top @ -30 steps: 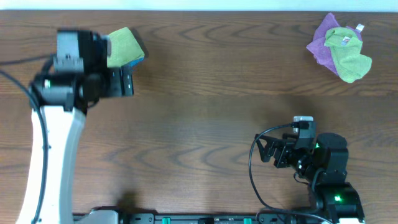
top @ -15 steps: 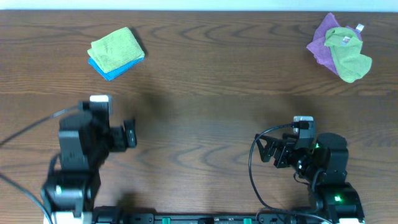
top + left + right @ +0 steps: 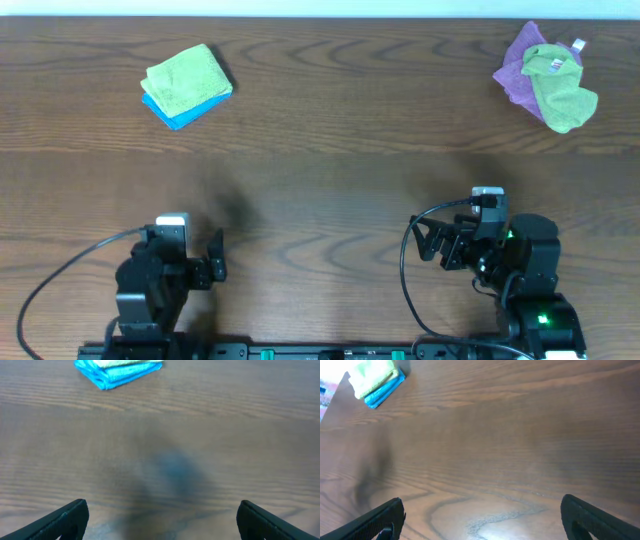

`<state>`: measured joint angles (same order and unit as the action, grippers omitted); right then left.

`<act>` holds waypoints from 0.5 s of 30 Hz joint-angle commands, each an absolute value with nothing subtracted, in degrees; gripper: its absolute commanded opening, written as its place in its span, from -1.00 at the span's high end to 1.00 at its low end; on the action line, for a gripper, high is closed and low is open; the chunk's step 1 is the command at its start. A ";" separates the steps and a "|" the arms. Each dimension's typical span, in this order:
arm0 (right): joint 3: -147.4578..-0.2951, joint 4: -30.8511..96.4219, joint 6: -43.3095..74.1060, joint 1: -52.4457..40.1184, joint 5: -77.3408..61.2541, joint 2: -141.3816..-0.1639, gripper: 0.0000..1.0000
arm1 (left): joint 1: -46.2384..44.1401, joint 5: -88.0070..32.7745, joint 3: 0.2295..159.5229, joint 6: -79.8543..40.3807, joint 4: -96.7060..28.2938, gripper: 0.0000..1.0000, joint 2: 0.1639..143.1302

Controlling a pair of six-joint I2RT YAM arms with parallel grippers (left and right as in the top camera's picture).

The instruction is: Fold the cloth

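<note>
Overhead: a folded green cloth (image 3: 185, 78) at the far left of a dark wooden table (image 3: 330, 150), a neat, slightly turned square. Sits on top of a folded blue cloth (image 3: 186, 114), blue showing only as a thin border along the near and left edges. At the far right corner, well apart from that stack, a crumpled green cloth (image 3: 563, 95) heaped over a rumpled purple cloth (image 3: 515, 68), with a small white tag (image 3: 578, 45) at the top. Left gripper (image 3: 216, 268) low at the front left, fingers spread wide, grasping nothing. Right gripper (image 3: 432, 243) low at the front right, likewise spread and empty. Left wrist view: only two dark fingertips (image 3: 65, 517) at the bottom corners, bare wood between, and the folded stack cut off by the top edge, mostly blue showing. Right wrist view: the stack small in the top left corner, partly cropped. Number of folds in either stacked cloth too small to tell.
</note>
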<state>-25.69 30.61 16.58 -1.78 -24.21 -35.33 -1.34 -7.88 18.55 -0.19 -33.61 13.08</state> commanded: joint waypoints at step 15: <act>-25.58 30.65 17.32 -1.43 -24.60 -35.14 -0.99 | -1.15 0.40 9.19 0.71 -36.18 -0.91 2.48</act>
<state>-25.69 30.63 16.58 -1.78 -24.21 -35.33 -1.32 -0.84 10.57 0.03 -35.97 3.84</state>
